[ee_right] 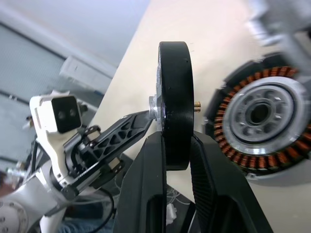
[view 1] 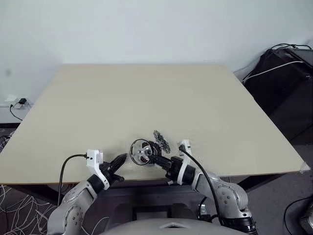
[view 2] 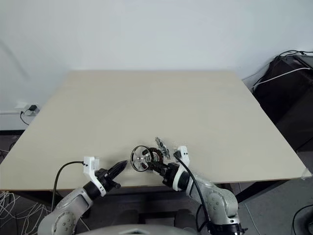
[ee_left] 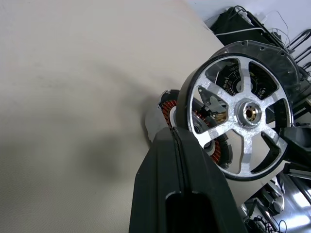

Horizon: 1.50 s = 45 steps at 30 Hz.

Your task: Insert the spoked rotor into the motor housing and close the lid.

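The spoked rotor (view 1: 141, 152), a black rim with silver spokes, is held on edge just above the table by my right gripper (ee_right: 175, 145), whose fingers are shut on either side of its rim. Right behind it sits the motor housing (ee_right: 262, 114) with its ring of copper windings facing the rotor. The housing's grey lid (view 1: 161, 140) stands open on the far side. My left gripper (view 1: 122, 158) is shut and empty, and its tip (ee_right: 141, 121) is left of the rotor, just short of its rim.
The beige table (view 1: 146, 98) stretches far beyond the parts, and they lie close to its near edge. Black equipment with cables (view 1: 288, 73) stands off the table's right side. A wall socket (view 1: 17, 103) is on the left.
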Tool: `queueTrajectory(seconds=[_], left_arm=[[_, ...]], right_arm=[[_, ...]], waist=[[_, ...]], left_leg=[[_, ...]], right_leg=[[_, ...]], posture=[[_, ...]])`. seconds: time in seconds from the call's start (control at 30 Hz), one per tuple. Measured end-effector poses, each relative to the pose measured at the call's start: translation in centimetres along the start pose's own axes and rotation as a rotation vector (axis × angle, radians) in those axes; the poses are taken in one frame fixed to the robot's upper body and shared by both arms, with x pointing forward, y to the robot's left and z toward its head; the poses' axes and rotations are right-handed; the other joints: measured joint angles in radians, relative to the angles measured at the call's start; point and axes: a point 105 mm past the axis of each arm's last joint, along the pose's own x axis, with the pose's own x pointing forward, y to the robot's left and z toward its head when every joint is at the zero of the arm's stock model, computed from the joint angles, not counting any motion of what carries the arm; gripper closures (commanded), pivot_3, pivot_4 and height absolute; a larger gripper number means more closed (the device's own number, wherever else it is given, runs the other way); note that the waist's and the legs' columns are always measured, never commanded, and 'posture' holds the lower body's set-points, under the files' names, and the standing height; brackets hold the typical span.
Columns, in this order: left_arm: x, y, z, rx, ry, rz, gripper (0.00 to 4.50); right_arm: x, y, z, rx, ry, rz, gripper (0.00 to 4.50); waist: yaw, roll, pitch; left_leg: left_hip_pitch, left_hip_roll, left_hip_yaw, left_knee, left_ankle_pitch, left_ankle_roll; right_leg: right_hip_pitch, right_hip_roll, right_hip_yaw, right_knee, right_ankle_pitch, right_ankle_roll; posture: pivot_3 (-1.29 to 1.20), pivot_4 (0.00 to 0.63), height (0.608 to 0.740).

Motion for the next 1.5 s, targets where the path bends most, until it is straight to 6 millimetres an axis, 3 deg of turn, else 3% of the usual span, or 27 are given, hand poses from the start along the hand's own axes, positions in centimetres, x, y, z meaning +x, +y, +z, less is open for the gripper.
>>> queueTrajectory(seconds=[0.3, 0.7, 0.9, 1.5], left_arm=[[0.0, 0.0, 0.0, 0.000, 0.000, -0.001, 4.50], [0.0, 0.0, 0.0, 0.000, 0.000, -0.001, 4.50], [0.0, 0.0, 0.0, 0.001, 0.000, -0.001, 4.50], [0.4, -0.1, -0.2, -0.006, 0.009, -0.014, 4.50]], right_arm=[[0.0, -1.7, 0.1, 0.196, -0.047, -0.090, 4.12], [0.1, -2.3, -0.2, 0.287, -0.045, -0.122, 4.12], [0.1, -2.1, 0.0, 0.299, -0.050, -0.111, 2.21], [-1.4, -2.3, 0.2, 0.263, -0.050, -0.136, 2.21]], waist=[[-0.004, 0.002, -0.001], [-0.005, 0.005, -0.003], [-0.006, 0.005, -0.003], [-0.005, 0.006, -0.002]], left_leg=[[0.000, 0.000, 0.000, 0.000, 0.000, 0.000], [0.000, 0.000, 0.000, 0.000, 0.000, 0.000], [0.000, 0.000, 0.000, 0.000, 0.000, 0.000], [0.000, 0.000, 0.000, 0.000, 0.000, 0.000]], right_leg=[[0.000, 0.000, 0.000, 0.000, 0.000, 0.000], [0.000, 0.000, 0.000, 0.000, 0.000, 0.000], [0.000, 0.000, 0.000, 0.000, 0.000, 0.000], [0.000, 0.000, 0.001, 0.000, 0.000, 0.000]], posture=[[0.00, 0.000, 0.740], [0.00, 0.000, 0.740], [0.00, 0.000, 0.740], [0.00, 0.000, 0.740]])
